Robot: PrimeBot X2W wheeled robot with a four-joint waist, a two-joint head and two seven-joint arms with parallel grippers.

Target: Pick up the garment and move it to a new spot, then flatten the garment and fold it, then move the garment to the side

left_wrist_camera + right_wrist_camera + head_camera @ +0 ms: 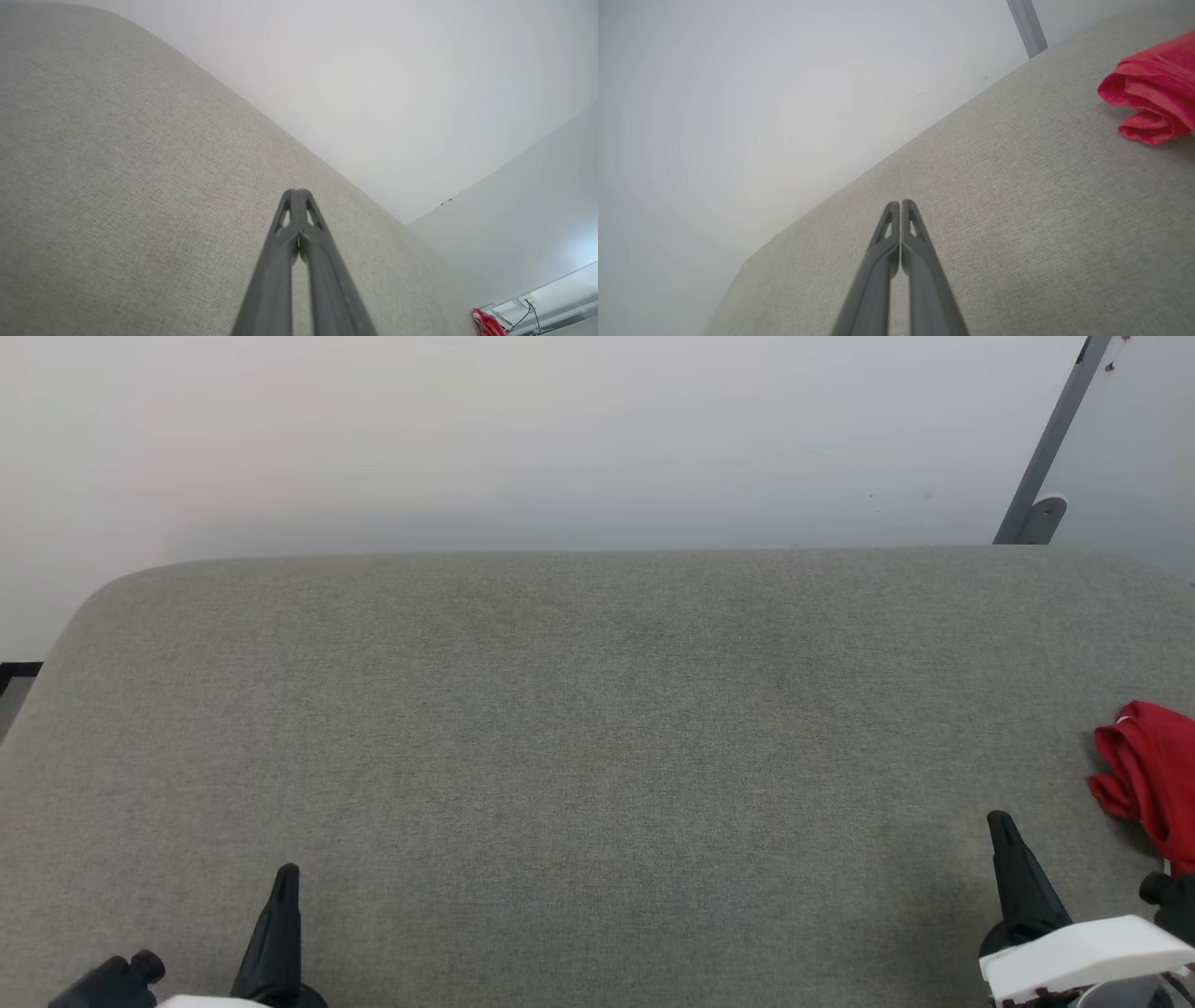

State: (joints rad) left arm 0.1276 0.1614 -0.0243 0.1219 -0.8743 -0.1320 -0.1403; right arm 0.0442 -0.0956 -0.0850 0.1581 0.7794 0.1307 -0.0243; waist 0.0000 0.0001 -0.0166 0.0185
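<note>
The garment [1150, 784] is a bunched red heap at the far right edge of the grey fabric surface [579, 737], cut off by the picture's border. It also appears as red folds [1153, 93] at the upper right of the right wrist view and as a small red scrap [488, 323] at the lower right of the left wrist view. My right gripper [1001, 821] sits low at the right, shut and empty, a short way left of the garment. My left gripper [288, 873] rests at the lower left, shut and empty, far from it. Both pairs of fingers [901, 205] press together.
A pale wall rises behind the surface's far edge. A grey metal bar with a rounded bracket [1041, 518] leans at the back right. The surface's left corner is rounded, with a dark strip [19, 670] beyond it. Cables [530, 310] show past the right end.
</note>
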